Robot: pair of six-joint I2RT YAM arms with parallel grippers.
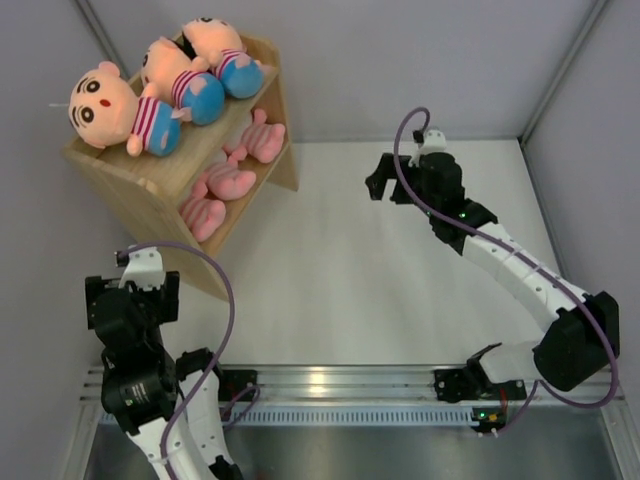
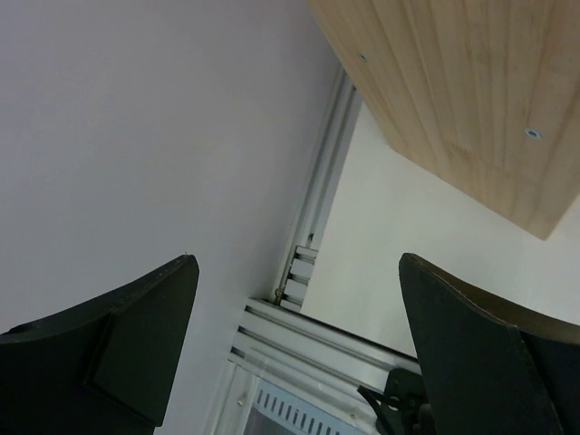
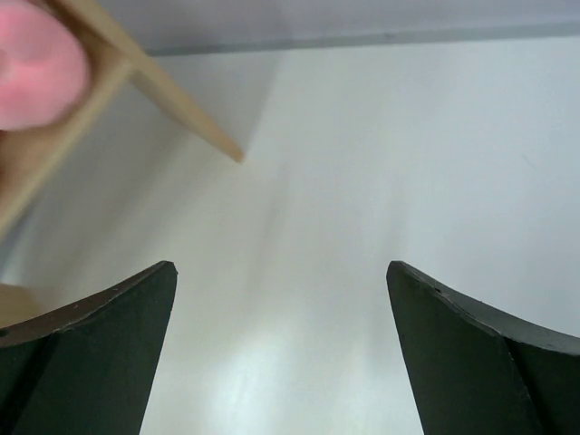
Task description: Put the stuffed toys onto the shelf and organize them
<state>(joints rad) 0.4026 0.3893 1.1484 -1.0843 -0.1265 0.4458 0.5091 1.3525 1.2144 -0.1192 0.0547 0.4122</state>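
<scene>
The wooden shelf [image 1: 130,180] stands at the far left, turned at an angle. Three boy dolls lie side by side on its top tier: one at the left [image 1: 105,105], one in the middle [image 1: 180,75], one at the right [image 1: 225,50]. Three pink animals [image 1: 230,183] lie in a row on the lower tier. My left gripper [image 1: 132,300] hovers open and empty just in front of the shelf's near end; its wrist view shows the shelf's side panel [image 2: 471,91]. To the right of the shelf, my right gripper [image 1: 377,180] is open and empty, facing bare white tabletop.
An aluminium rail [image 1: 340,385] runs along the near edge by the arm bases. Grey walls [image 1: 40,250] close in on the left, back and right, and the shelf sits close to the left one. White tabletop [image 1: 340,280] lies between the arms.
</scene>
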